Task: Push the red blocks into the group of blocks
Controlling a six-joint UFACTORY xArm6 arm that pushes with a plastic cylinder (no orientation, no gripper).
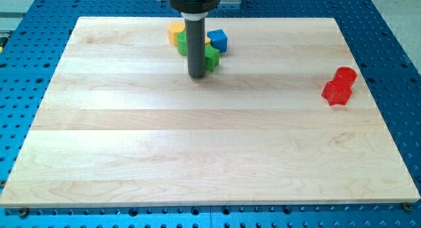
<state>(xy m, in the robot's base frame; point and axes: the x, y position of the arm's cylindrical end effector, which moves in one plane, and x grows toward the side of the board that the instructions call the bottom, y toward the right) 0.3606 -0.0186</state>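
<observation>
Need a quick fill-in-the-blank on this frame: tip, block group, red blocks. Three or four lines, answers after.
1. The two red blocks sit near the view's ____ edge of the board.
2. My tip is right beside the ____ block, at the group's lower edge.
3. The blue block sits on the group's ____ side in the view.
4. The yellow block lies toward the view's ____ edge.

Missing words: right; green; right; top
</observation>
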